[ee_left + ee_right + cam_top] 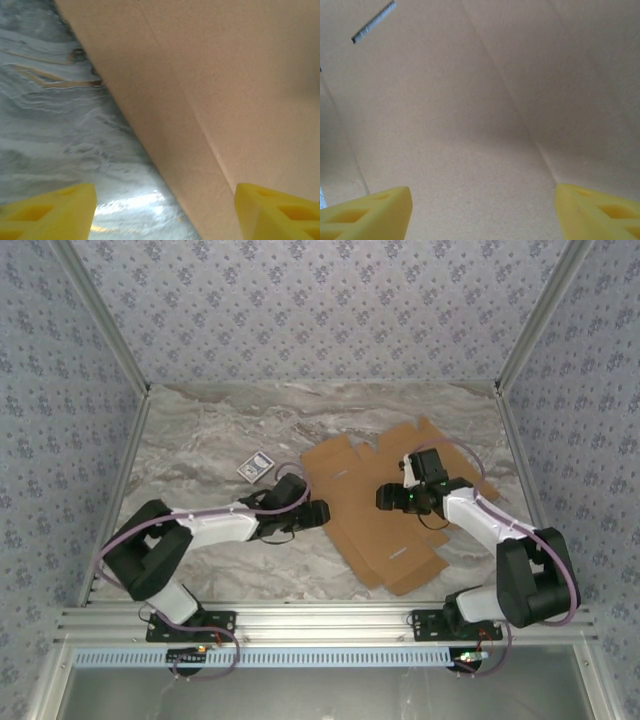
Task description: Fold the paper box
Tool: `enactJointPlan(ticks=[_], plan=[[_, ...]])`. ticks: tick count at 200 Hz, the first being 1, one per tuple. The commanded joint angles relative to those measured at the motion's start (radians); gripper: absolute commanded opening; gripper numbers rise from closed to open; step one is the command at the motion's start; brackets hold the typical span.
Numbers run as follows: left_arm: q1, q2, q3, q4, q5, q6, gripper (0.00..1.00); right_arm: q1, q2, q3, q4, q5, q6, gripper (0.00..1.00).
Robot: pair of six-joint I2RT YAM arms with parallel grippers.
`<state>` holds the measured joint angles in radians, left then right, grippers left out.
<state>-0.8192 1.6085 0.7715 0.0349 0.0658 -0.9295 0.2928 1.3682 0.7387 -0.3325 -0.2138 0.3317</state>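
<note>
The paper box (362, 532) lies as a flat tan cardboard sheet with flaps on the marble table, right of centre. My left gripper (322, 510) is at the sheet's left edge, low over the table. In the left wrist view that gripper (165, 216) is open, its yellow fingers (55, 212) wide apart, and the cardboard's edge (210, 100) runs diagonally between them. My right gripper (383, 498) hovers over the sheet's middle. In the right wrist view this gripper (482, 216) is open too, with bare creased cardboard (470, 125) under it and nothing between the fingers.
A small dark blue-and-white card (256, 467) lies on the marble table (200, 440) left of the sheet. Patterned walls and metal frame posts (520, 340) enclose the table on three sides.
</note>
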Motion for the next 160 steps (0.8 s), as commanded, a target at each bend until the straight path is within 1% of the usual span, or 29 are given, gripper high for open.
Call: enactJointPlan(ticks=[1, 20, 45, 59, 78, 95, 118, 128, 145, 160], plan=[[-0.01, 0.057, 0.05, 0.051, 0.03, -0.035, 0.66, -0.011, 0.017, -0.037, 0.055, -0.032, 0.03, 0.73], [-0.026, 0.1, 0.046, 0.096, 0.019, -0.1, 0.58, -0.012, 0.018, -0.069, 0.096, -0.033, 0.055, 0.69], [-0.075, 0.141, 0.013, 0.203, -0.055, -0.225, 0.49, -0.003, 0.02, -0.11, 0.158, -0.034, 0.104, 0.65], [-0.091, 0.164, 0.012, 0.243, -0.092, -0.263, 0.46, 0.007, 0.02, -0.129, 0.186, -0.026, 0.123, 0.62], [-0.094, 0.2, 0.019, 0.307, -0.106, -0.296, 0.4, 0.02, 0.02, -0.146, 0.214, -0.018, 0.142, 0.6], [-0.092, 0.215, 0.032, 0.343, -0.125, -0.297, 0.33, 0.026, 0.02, -0.148, 0.22, -0.015, 0.147, 0.58], [-0.085, 0.222, 0.074, 0.341, -0.154, -0.269, 0.26, 0.029, 0.023, -0.146, 0.234, -0.015, 0.147, 0.56], [-0.078, 0.232, 0.093, 0.349, -0.152, -0.25, 0.24, 0.028, 0.029, -0.14, 0.237, -0.013, 0.142, 0.56], [-0.057, 0.252, 0.127, 0.367, -0.13, -0.226, 0.16, 0.024, 0.04, -0.12, 0.237, -0.014, 0.132, 0.55], [-0.037, 0.263, 0.143, 0.382, -0.115, -0.209, 0.13, 0.021, 0.042, -0.105, 0.233, -0.02, 0.122, 0.55]])
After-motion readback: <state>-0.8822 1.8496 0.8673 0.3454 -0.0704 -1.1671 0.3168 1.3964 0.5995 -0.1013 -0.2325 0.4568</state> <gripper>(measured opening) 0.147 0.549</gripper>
